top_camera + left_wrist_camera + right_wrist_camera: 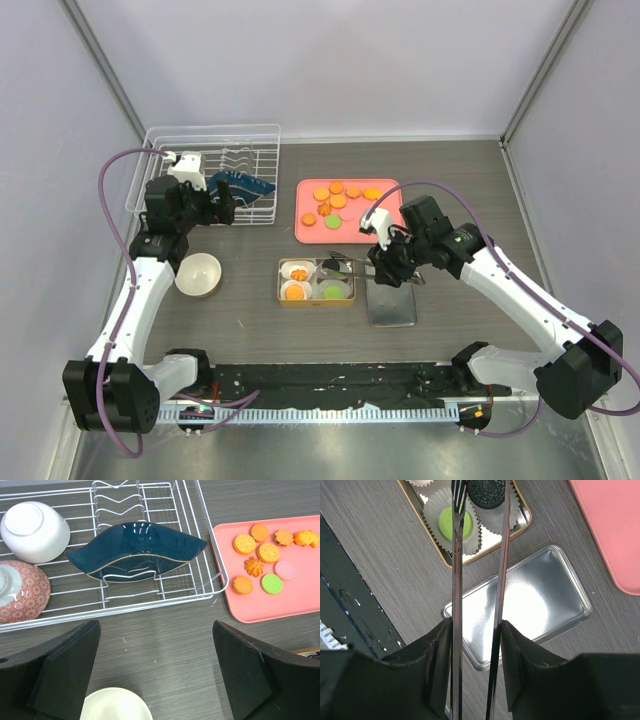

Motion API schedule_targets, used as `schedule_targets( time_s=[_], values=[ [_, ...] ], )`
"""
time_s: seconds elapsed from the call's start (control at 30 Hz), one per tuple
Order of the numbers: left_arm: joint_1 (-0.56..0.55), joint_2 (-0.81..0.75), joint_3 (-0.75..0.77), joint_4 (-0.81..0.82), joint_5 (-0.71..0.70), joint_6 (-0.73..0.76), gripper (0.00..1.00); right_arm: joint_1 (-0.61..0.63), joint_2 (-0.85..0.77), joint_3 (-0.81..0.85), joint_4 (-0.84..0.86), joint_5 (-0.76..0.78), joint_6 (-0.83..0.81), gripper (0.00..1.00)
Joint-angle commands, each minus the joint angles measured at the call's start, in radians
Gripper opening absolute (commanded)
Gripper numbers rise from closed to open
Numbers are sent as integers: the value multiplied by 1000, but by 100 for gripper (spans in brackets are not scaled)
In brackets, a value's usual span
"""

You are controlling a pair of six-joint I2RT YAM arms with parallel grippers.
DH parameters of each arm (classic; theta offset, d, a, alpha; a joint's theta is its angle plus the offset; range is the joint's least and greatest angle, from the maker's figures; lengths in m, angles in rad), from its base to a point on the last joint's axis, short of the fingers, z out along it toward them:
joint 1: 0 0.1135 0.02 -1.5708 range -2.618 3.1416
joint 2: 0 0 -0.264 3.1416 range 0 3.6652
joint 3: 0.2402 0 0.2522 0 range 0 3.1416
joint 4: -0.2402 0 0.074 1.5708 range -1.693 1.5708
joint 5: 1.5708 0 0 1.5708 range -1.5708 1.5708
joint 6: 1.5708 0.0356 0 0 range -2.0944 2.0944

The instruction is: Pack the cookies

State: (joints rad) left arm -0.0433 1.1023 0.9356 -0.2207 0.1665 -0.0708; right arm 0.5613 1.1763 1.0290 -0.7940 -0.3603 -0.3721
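A robotics lab test cell rather than a real kitchen: plain white panels (320, 60) in metal framing (540, 68) box in a grey counter (460, 180). A cabled left arm (140, 290) and right arm (520, 290) are bolted at its near edge, with a staged wire dish rack (210, 128).

Overhead on whole table (450, 180); wrists close, downward: left over rack (165, 510), tray (300, 595); right over tin (492, 539)

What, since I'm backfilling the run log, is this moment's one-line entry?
right gripper: shut on tongs | tongs: tips flank black cookie at tin | left gripper: open, empty, near dish rack
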Motion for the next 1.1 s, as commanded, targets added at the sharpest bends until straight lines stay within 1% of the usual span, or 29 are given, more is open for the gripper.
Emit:
schedule_targets(
  time_s=[0.0,0.67,0.83,1.07],
  values=[
    [5,-1,12,38,10,5,100,8,-18,-4,30,-8,-13,45],
    [5,-2,14,38,11,3,100,11,-15,-9,39,11,-18,46],
    [5,-1,15,37,13,5,100,12,-12,2,36,23,-19,50],
    [5,-2,14,38,13,3,100,14,-4,11,33,26,-18,52]
  ],
)
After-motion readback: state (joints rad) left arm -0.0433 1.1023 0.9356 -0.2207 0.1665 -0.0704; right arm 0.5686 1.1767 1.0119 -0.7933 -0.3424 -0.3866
